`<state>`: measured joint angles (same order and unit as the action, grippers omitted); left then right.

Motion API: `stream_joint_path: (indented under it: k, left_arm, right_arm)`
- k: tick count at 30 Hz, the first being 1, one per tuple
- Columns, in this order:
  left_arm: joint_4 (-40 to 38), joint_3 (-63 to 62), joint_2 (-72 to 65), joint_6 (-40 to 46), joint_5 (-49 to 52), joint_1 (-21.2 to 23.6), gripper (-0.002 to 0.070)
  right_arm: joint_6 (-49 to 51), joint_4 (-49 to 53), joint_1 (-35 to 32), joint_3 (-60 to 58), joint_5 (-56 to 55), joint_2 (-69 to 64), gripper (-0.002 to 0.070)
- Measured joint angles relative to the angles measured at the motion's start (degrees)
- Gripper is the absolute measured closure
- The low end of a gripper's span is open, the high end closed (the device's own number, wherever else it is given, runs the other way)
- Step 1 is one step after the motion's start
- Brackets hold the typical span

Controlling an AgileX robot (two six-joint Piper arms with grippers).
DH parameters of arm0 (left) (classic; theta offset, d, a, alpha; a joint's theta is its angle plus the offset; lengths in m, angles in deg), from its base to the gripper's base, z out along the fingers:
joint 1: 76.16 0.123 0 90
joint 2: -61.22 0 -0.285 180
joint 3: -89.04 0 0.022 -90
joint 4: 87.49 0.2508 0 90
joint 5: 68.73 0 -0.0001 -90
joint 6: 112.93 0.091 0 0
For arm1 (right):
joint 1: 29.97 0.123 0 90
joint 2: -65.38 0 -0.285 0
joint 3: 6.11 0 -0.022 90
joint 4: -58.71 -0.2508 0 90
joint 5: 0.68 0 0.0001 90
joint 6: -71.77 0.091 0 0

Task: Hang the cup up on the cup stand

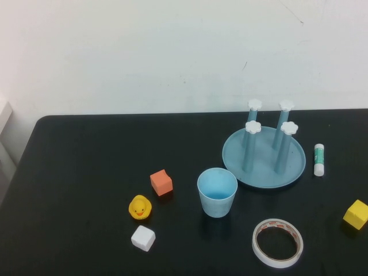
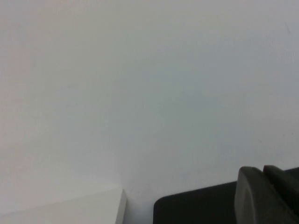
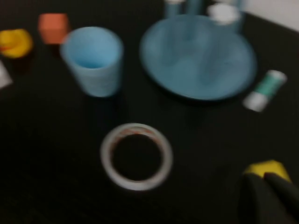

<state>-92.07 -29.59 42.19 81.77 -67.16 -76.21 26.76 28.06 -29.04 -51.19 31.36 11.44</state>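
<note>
Two grippers outside high view, finger state unreadable: left gripper (image 2: 268, 196) facing wall, right gripper (image 3: 268, 198) above table. Cup (image 1: 217, 192) upright, empty, just beside cup stand (image 1: 264, 155), near tape ring (image 1: 277, 242)

Lab-style test bench: bare black table (image 1: 86, 167), plain white wall (image 1: 172, 52), assorted small props.

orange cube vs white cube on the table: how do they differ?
Colour: the orange cube is orange, the white cube is white. Place: orange lies above and right of the duck in the high view, white below it. Both are small blocks lying left of the cup. Neither end effector touches them.
</note>
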Motion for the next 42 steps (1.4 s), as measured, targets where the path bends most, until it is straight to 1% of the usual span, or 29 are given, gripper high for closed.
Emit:
stream_joint_path:
  k: [2,4,5,6,9,12,15,17,21,25,26,29,32,36,42]
  left_arm:
    - [0.0,1.17,0.13,-0.76,-0.5,0.0,0.0676]
    - [0.0,1.84,0.43,-2.1,-1.08,0.0,0.0676]
    - [0.0,1.97,0.78,-3.46,-1.58,0.0,0.0676]
    - [0.0,1.97,0.91,-3.89,-1.58,0.0,0.0676]
    - [0.0,2.24,1.23,-5.31,-1.58,0.0,0.0676]
    - [0.0,3.91,1.17,-5.99,-1.58,0.0,0.0676]
    - [0.0,5.86,1.17,-6.5,-3.84,0.0,0.0676]
    - [0.0,6.26,1.17,-7.66,-5.77,0.0,0.0676]
    - [0.0,6.54,1.17,-8.65,-7.26,0.0,0.0676]
    - [0.0,6.54,1.17,-8.77,-7.26,0.0,0.0676]
    - [0.0,6.54,1.17,-8.77,-7.26,0.0,0.0676]
    - [0.0,6.54,1.17,-8.86,-7.26,0.0,0.0676]
    - [0.0,6.54,1.17,-8.86,-7.26,0.0,0.0676]
    - [0.0,6.54,1.17,-10.03,-5.78,0.0,0.0676]
    - [0.0,6.54,1.17,-12.37,-2.75,0.0,0.0676]
  right_arm:
    - [-7.7,-7.08,2.14,0.21,-0.55,-4.14,0.0678]
    - [-13.47,-11.4,5.3,1.12,-0.96,-8.19,0.0678]
    - [-17.41,-13.75,8.26,3.13,-1.4,-12.79,0.0678]
    - [-18.81,-14.48,9.75,4.48,-1.4,-15.24,0.0678]
    - [-21.03,-15.26,12.84,8.98,-1.68,-22.31,0.0678]
    - [-21.66,-15.83,14.59,13.98,-1.77,-29.42,0.0678]
    - [-22.59,-16.2,15.57,19.21,-0.79,-36.74,0.0673]
    - [-22.92,-16.3,16.27,22.4,-0.2,-40.82,0.0658]
    - [-25.2,-16.4,18.86,28.43,0.54,-48.7,0.0561]
    - [-26.49,-16.3,21.38,33.06,0.93,-55.29,0.0402]
    - [-25.72,-16.3,21.72,34.19,0.93,-56.61,0.0365]
    - [-20.87,-16.3,22.0,37.64,0.54,-59.51,0.0299]
    - [-17.94,-16.3,22.0,40.69,-0.1,-61.75,0.0279]
    - [-16.21,-16.3,22.0,43.68,-0.44,-64.38,0.0272]
    - [-14.29,-15.8,22.0,44.47,-2.53,-66.78,0.027]
